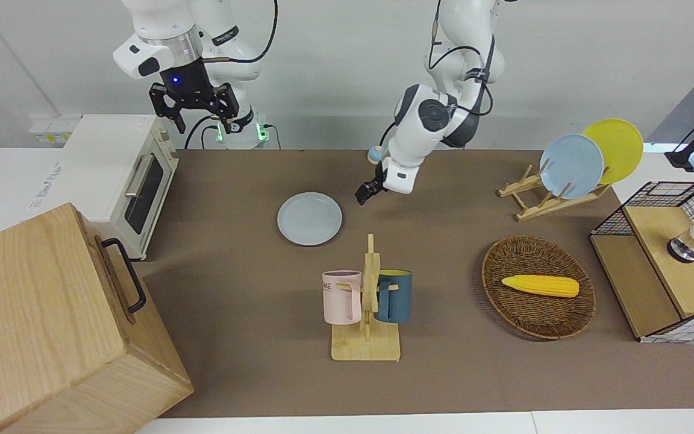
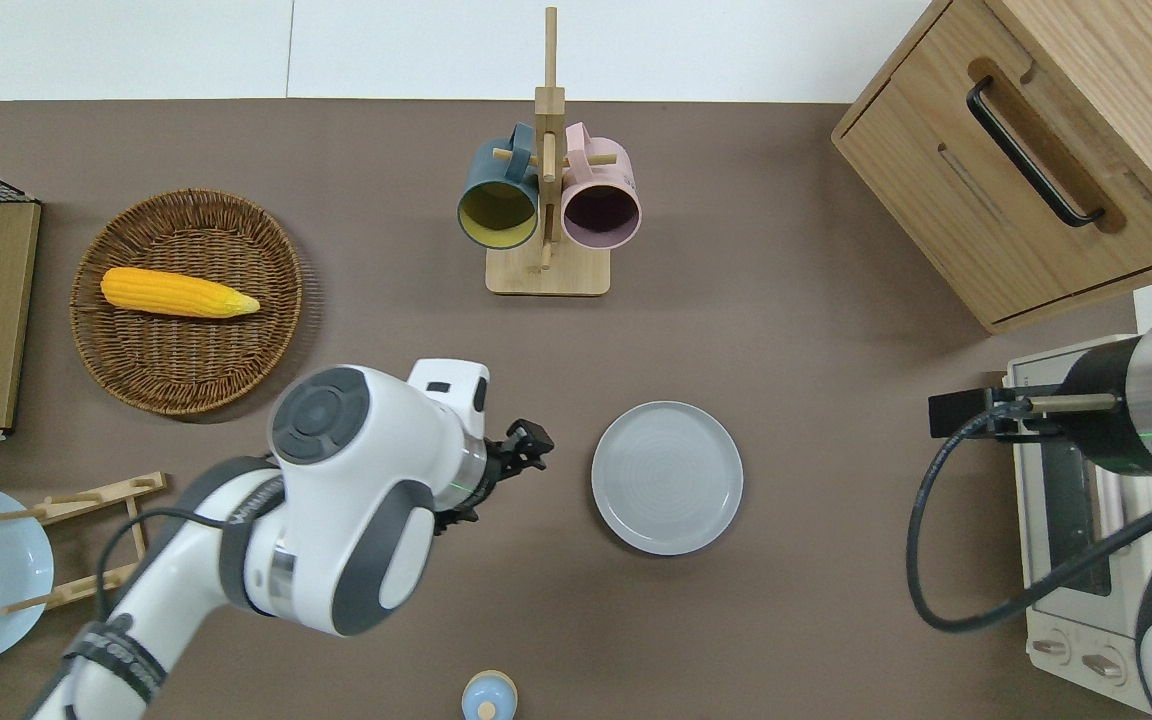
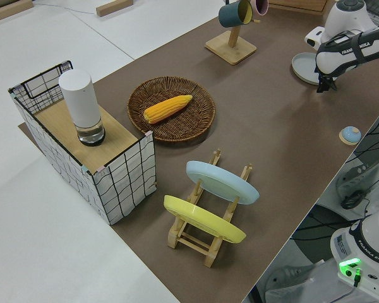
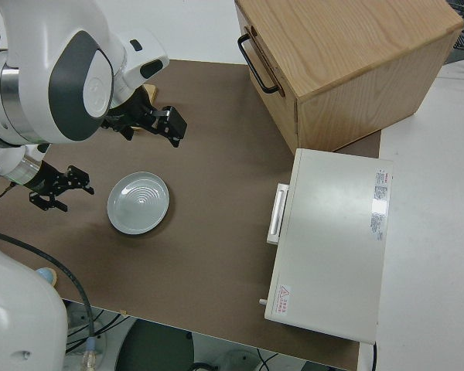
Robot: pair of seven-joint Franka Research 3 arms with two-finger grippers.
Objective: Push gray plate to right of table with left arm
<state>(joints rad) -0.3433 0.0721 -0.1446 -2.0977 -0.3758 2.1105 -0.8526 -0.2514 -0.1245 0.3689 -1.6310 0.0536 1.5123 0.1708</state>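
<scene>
Left gripper (image 2: 526, 447) hangs low over the table (image 2: 796, 620), clear of the gray plate (image 2: 667, 477); its fingers are parted wide. The plate lies flat just beside it, toward the right arm's end. Likely rigid, light, slippery and breakable: contact the near rim low, push slowly. Right gripper (image 1: 193, 102) is parked

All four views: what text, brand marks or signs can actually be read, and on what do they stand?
"FRANKA": on the left arm's link, left side view; letters after it partly hidden.
"FRANKA EMIKA", small: on the arm base, same view.
Pink mug: lettering, too small to read.
Toaster oven: red warning triangle and printed label, unreadable.
Paper by the oven: blurred writing.
</scene>
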